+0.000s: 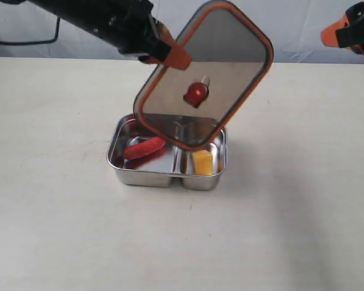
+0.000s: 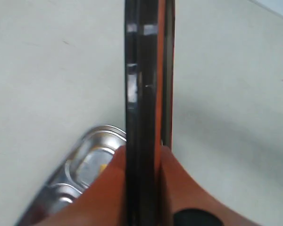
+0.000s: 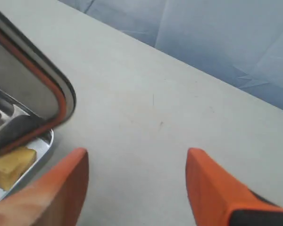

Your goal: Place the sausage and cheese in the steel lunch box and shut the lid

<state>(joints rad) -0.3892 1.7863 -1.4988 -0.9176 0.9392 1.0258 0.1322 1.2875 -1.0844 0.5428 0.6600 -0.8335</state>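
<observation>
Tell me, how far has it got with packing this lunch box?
Done: the sausage lies in the larger compartment of the box and the cheese in the smaller one. In hand: the left fingers grip the lid by its edge, holding it tilted over the box. The right fingers stand open and empty, off to the side. Left: lay the lid flat on the box and press it shut.

sausage (image 1: 144, 147) in left compartment of steel lunch box (image 1: 147, 177), cheese (image 1: 202, 162) in right, lid (image 1: 230, 66) tilted above
</observation>
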